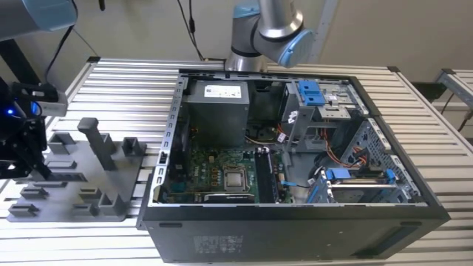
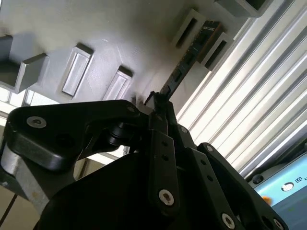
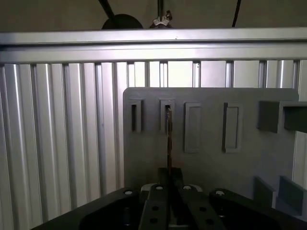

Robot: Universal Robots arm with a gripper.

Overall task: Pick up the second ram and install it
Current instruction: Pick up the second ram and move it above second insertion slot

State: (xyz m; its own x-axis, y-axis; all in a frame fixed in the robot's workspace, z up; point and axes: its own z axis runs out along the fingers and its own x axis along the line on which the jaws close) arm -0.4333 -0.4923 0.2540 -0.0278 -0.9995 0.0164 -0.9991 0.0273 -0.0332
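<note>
In the first wrist view the second ram (image 3: 169, 139) shows edge-on as a thin dark stick. It runs from my fingertips down to a narrow slot (image 3: 167, 115) in the grey holder plate (image 3: 211, 167). In the second wrist view the same ram (image 2: 184, 64) ends between two raised slot blocks. My gripper (image 3: 169, 173) is shut on the ram's near edge, and its black fingers (image 2: 160, 143) meet around the stick. Whether the ram's far end still sits in the slot I cannot tell. The exterior view has my gripper (image 1: 30, 166) at its far left, over the grey holder plate (image 1: 81, 183).
The open computer case (image 1: 296, 221) lies on the slatted metal table (image 1: 118, 83), to the exterior view's right of the holder plate. Inside are the green motherboard (image 1: 214, 166), a grey power supply (image 1: 216, 111) and blue drive brackets (image 1: 310, 91). Upright posts (image 1: 96, 138) rise from the plate.
</note>
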